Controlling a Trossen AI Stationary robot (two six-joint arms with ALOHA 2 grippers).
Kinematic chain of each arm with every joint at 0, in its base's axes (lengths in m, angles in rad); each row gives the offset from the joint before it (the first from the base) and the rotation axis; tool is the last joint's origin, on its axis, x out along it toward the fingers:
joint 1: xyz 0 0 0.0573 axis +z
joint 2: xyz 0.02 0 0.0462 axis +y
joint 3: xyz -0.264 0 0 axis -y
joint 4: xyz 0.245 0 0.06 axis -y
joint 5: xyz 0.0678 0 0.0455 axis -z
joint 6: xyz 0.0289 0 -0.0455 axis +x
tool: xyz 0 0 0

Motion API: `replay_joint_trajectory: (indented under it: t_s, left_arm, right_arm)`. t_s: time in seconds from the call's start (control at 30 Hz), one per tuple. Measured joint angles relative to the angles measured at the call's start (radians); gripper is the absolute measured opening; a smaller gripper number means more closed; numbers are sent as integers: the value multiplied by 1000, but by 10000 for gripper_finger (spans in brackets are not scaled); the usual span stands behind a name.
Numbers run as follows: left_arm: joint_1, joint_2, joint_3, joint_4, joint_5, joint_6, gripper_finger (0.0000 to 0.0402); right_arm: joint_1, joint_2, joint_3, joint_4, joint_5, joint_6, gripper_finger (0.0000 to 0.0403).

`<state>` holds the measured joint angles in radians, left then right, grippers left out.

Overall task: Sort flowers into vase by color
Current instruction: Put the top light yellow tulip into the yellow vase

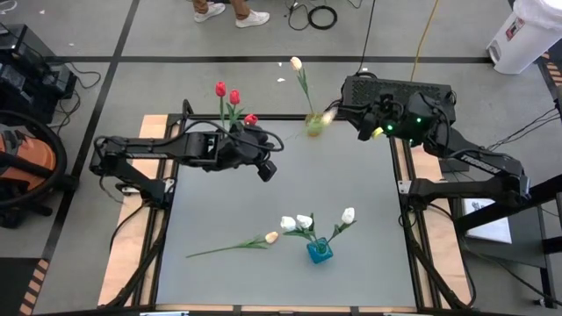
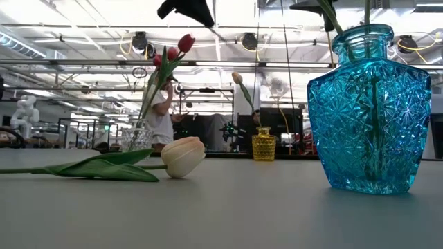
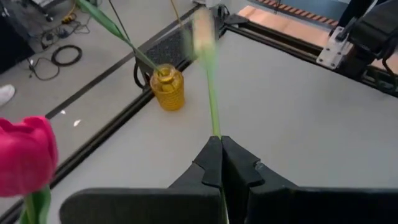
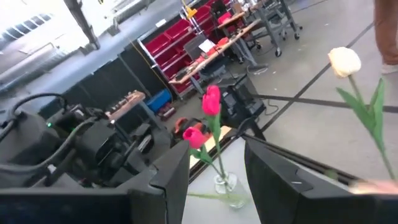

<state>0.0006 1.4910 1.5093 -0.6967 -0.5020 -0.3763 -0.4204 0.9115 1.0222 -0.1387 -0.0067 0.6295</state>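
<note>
a: what sits nearest?
b: the blue vase [image 2: 369, 111], white flowers [image 1: 299, 223] in it; one cream tulip [image 2: 181, 156] lies on the desk [image 1: 351, 175].
a: end effectors?
b: left end effector [image 3: 221, 144] pinches a stem [image 3: 212, 102]; right end effector [image 4: 216, 163] stands part open by the yellow vase [image 1: 314, 124].

A cream tulip [image 2: 183, 156] lies on the table [image 2: 228, 207] beside a blue glass vase [image 2: 369, 111], with a yellow vase [image 2: 264, 144] farther back.

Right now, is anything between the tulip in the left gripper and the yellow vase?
Nothing visible lies between them. The left gripper is shut on the cream tulip, with the yellow vase ahead. A standing tulip leans from its mouth, and the open right gripper hovers beside it.
</note>
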Motion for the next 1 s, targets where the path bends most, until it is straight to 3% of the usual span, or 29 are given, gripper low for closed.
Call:
replay_joint_trajectory:
  t_s: [0.77, 1.0]
  left_arm:
    - [-1, 0, 26, -1, 43, -10, 5]
    - [-1, 0, 26, -1, 103, -11, 19]
  right_arm:
    - [39, 11, 0, -55, 2, -39, 178]
    - [39, 11, 0, -55, 2, -47, 178]
